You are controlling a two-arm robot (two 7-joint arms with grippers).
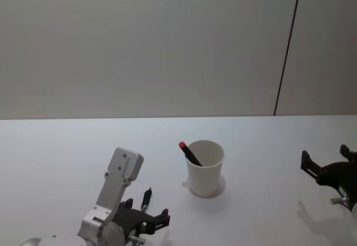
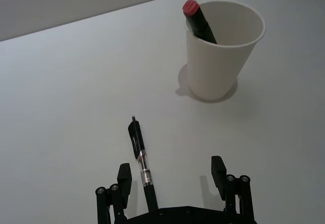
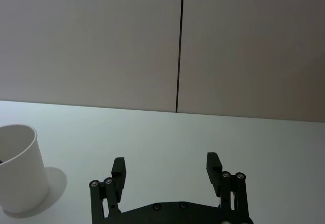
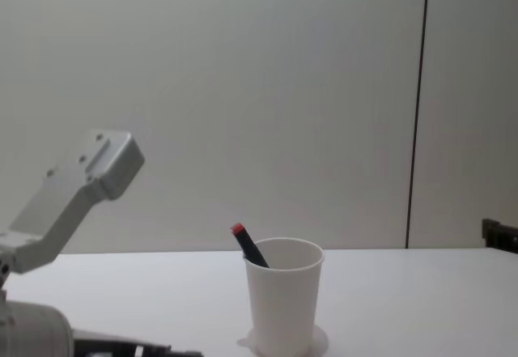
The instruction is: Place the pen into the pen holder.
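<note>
A black click pen (image 2: pixel 139 155) lies flat on the white table, its clicker end pointing away from my left gripper (image 2: pixel 171 176). That gripper is open and low over the table, with the pen's writing end just inside one finger (image 2: pixel 124 179). In the head view the pen (image 1: pixel 147 197) pokes out ahead of the left gripper (image 1: pixel 146 210) at the near left. The pen holder (image 1: pixel 205 168) (image 2: pixel 221 56) (image 4: pixel 283 304), a white paper cup, stands upright at the table's middle. My right gripper (image 1: pixel 326 155) (image 3: pixel 166 165) hangs open and empty at the far right.
A black marker with a red cap (image 1: pixel 189 153) (image 2: pixel 199 21) (image 4: pixel 249 248) leans inside the cup against its rim. The white table (image 1: pixel 67 151) runs back to a plain grey wall with a dark vertical seam (image 1: pixel 287 51).
</note>
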